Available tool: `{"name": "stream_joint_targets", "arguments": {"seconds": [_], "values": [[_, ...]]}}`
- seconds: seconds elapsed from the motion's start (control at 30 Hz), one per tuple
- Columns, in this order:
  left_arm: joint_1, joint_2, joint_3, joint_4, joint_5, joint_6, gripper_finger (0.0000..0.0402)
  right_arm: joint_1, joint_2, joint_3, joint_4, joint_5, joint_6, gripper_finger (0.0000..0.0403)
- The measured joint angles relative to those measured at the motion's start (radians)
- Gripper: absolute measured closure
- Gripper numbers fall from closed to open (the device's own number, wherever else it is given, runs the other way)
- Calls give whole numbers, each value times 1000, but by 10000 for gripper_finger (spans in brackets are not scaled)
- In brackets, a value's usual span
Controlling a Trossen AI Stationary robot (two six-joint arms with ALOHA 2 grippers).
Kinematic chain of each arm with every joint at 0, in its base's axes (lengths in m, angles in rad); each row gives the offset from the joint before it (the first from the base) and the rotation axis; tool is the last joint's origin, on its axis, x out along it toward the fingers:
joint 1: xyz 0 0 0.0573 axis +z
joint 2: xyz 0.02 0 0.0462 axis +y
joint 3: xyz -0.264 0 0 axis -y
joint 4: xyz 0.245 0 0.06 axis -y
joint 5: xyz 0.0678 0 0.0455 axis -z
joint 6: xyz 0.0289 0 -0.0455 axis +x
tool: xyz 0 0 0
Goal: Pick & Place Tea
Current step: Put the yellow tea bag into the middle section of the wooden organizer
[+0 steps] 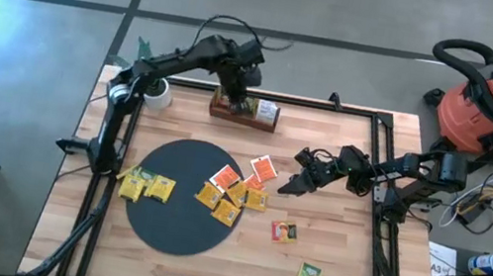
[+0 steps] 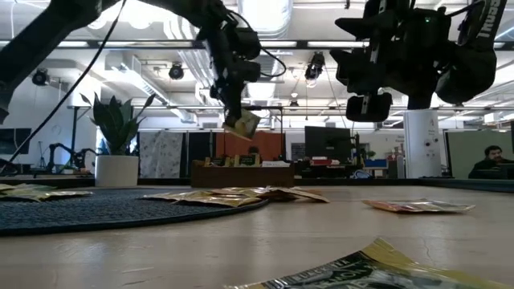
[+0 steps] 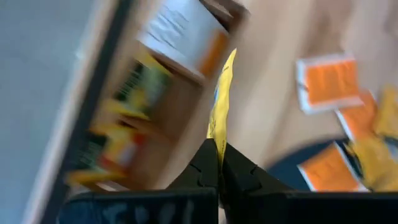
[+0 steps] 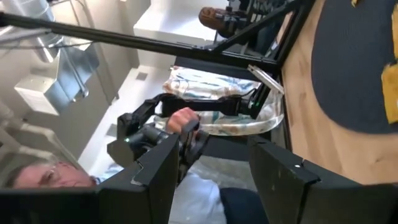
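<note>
Counting from above, you had about a dozen tea packets (image 1: 229, 195) on the table (image 1: 352, 226), most on or beside the black mat (image 1: 169, 210). Left gripper (image 1: 234, 91) pinched one yellow packet (image 3: 219, 112) over the tray (image 1: 243, 109). Right gripper (image 1: 291, 186) stood partly open, empty. Writing was unreadable.

My high camera looks straight down on the whole table (image 1: 333, 223); my low one sits at tabletop height, facing level across the black round mat (image 2: 96, 210) into the room. My left wrist camera peers close over the wooden tray (image 3: 155, 118), my right wrist one tilts past the table's edge toward a person (image 4: 56, 177); all four views share the mat.
</note>
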Motion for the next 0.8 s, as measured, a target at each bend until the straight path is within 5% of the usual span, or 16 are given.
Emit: {"name": "stream_joint_targets", "arguments": {"seconds": [0.23,0.5,0.8], "values": [[-166,-105,-37,-141,48,-26,401,-36,-1,41,1,62,-132,216],[-354,-159,-74,-27,48,-147,402,-61,-1,228,-11,157,-207,220],[-402,-174,-85,-27,-4,-230,402,-61,-2,301,-215,150,-321,327]]}}
